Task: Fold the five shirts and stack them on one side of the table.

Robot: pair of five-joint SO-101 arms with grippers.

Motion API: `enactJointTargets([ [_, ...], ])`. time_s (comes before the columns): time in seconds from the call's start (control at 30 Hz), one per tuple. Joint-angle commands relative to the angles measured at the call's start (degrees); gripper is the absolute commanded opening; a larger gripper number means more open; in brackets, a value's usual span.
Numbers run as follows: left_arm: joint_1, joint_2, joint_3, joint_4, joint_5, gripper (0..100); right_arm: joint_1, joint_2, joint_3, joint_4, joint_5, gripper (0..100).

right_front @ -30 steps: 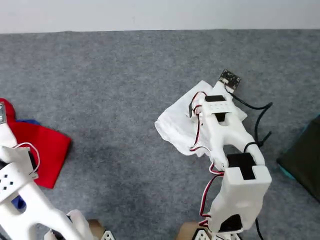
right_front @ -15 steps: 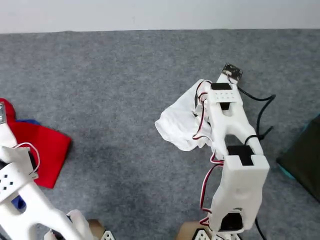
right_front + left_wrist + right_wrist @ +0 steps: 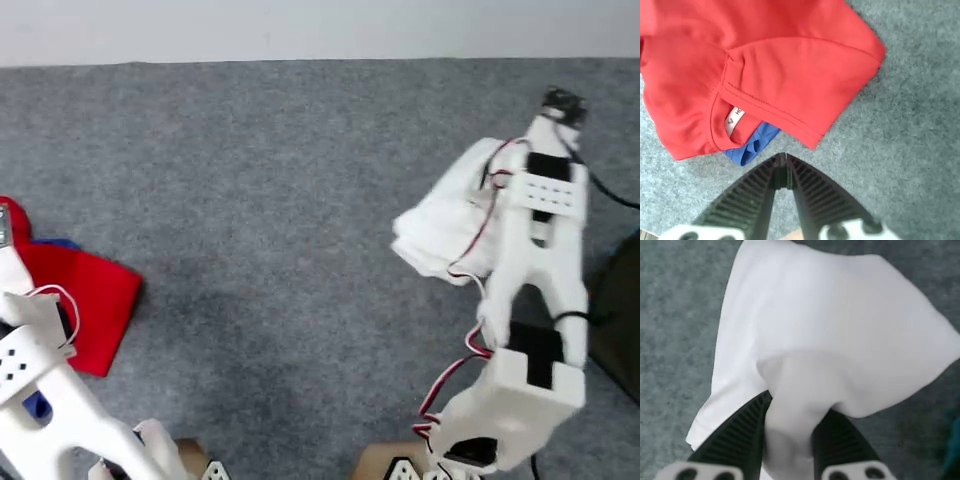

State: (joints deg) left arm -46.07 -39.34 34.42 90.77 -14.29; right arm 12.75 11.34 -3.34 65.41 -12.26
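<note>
Toward the desk's right edge, right fingers (image 3: 762, 405) clamp the white shirt (image 3: 445, 225), just swung rightward, presumably for stacking; left fingers (image 3: 785, 162) pinched together, empty.

Table (image 3: 250, 200): a grey, felt-like covering is lying flat across the whole top, showing a fine speckled nap.
Wall (image 3: 300, 30): a pale, plain strip is running along the table's far edge.
Dark folded shirt: sitting at the right-hand edge, a teal shirt peeking out beneath.
Brown board pieces (image 3: 380, 465): peeking in at the near edge.
Light: falling soft and even, casting only faint shadows.
</note>
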Motion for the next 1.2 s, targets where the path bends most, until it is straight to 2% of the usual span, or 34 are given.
enactJointTargets([
  [0.0,0.1,-1.0,-0.3,-1.7,-0.5,1,4.2,-5.5,-2.7,2.6,3.3,0.8],
  [0.3,0.1,-1.0,-0.3,-1.8,-0.5,1,14.2,-11.0,-2.8,6.6,10.4,0.8],
  [0.63,0.1,-1.0,-0.2,-1.7,-0.5,1,21.5,-18.6,-2.8,8.5,18.1,0.8],
  [0.97,0.1,-1.0,-0.2,-1.7,-0.6,1,28.9,-18.9,-2.7,8.7,18.9,0.8],
  [1.17,0.1,-1.0,-0.2,-1.7,-5.2,1,32.0,-18.8,-2.5,8.1,21.2,0.8],
])
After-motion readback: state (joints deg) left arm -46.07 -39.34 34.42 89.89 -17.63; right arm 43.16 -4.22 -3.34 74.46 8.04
